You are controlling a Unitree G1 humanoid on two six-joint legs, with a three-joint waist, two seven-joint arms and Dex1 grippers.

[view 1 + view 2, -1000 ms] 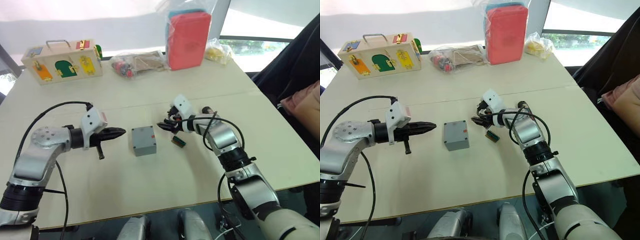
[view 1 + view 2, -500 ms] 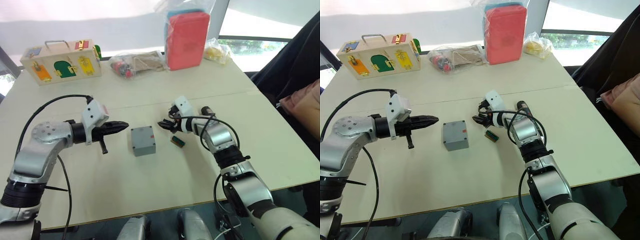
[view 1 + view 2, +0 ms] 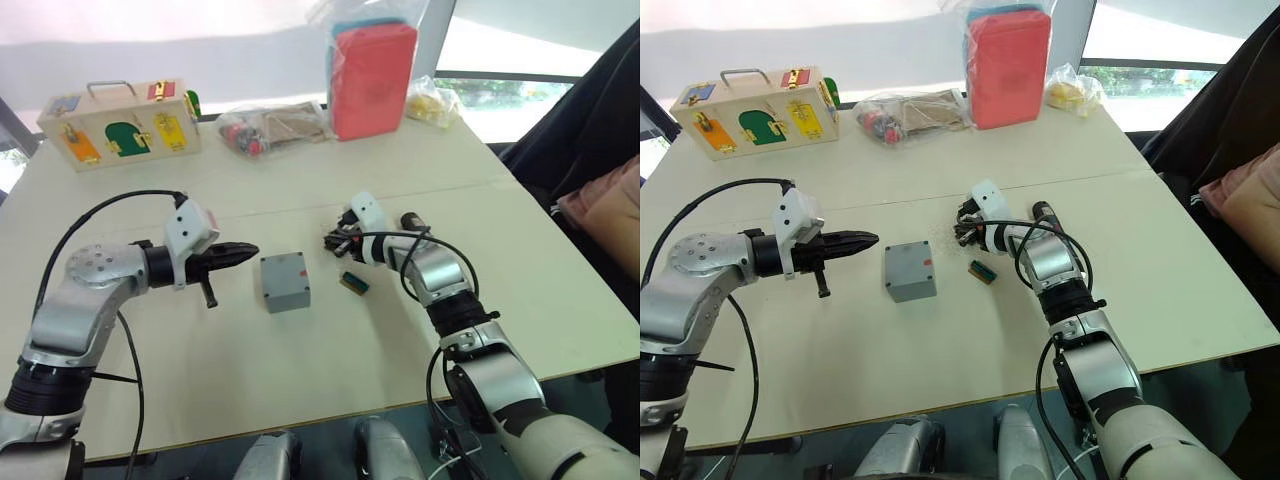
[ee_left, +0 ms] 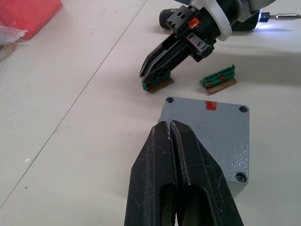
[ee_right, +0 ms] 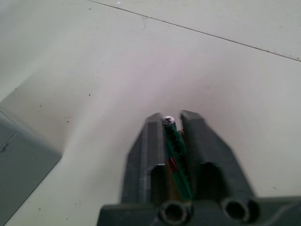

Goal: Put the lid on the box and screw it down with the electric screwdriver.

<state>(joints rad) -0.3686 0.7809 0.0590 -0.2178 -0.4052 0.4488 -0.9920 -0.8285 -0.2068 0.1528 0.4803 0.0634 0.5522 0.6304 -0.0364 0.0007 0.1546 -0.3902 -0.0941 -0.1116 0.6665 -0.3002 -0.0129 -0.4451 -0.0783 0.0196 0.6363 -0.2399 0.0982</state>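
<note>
The grey box (image 3: 285, 281) stands mid-table. Its upper face is flat, with corner screw holes and a red mark (image 4: 210, 105); I cannot tell whether that face is the lid. My left gripper (image 3: 252, 251) is shut and empty, its tips level with the box's left side and a short gap away. To the box's right, my right gripper (image 3: 330, 240) is shut on a small green connector block (image 4: 157, 84). A second green block (image 3: 354, 282) lies on the table beside it. The black electric screwdriver (image 3: 412, 220) lies behind my right forearm, its tip light (image 4: 263, 16) on.
A wooden latch box (image 3: 120, 125) sits at the back left. Bags of small parts (image 3: 275, 125), a red case in a plastic bag (image 3: 375, 75) and a bag with something yellow (image 3: 435, 103) line the far edge. A person's dark clothing (image 3: 590, 130) is at the right.
My right gripper has gone from open to shut on the green connector block. My left gripper moved a little toward the box early on, then held still.
</note>
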